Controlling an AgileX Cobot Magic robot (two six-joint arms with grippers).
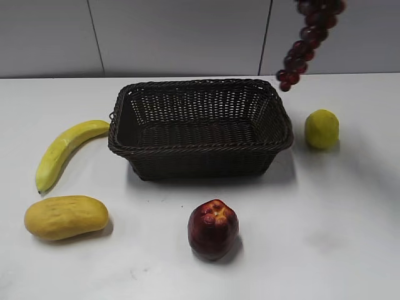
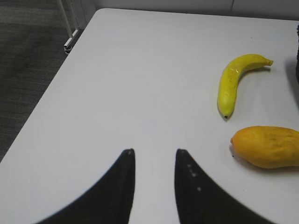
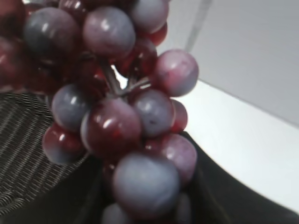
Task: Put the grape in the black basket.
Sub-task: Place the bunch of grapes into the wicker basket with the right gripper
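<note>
The grape (image 1: 309, 39), a dark purple-red bunch, hangs in the air at the top right, above the far right corner of the black basket (image 1: 200, 153). My right gripper is out of the exterior frame. In the right wrist view the grape (image 3: 117, 112) fills the picture between my right gripper's dark fingers (image 3: 145, 205), which are shut on it, with the basket's weave (image 3: 23, 135) below. My left gripper (image 2: 154, 151) is open and empty over bare table, left of the fruit.
A banana (image 1: 62, 153) and a yellow-orange mango (image 1: 65, 217) lie left of the basket. A dark red apple (image 1: 213, 229) stands in front of it. A yellow-green lemon (image 1: 322, 129) sits to its right. The table's left edge (image 2: 46, 93) shows in the left wrist view.
</note>
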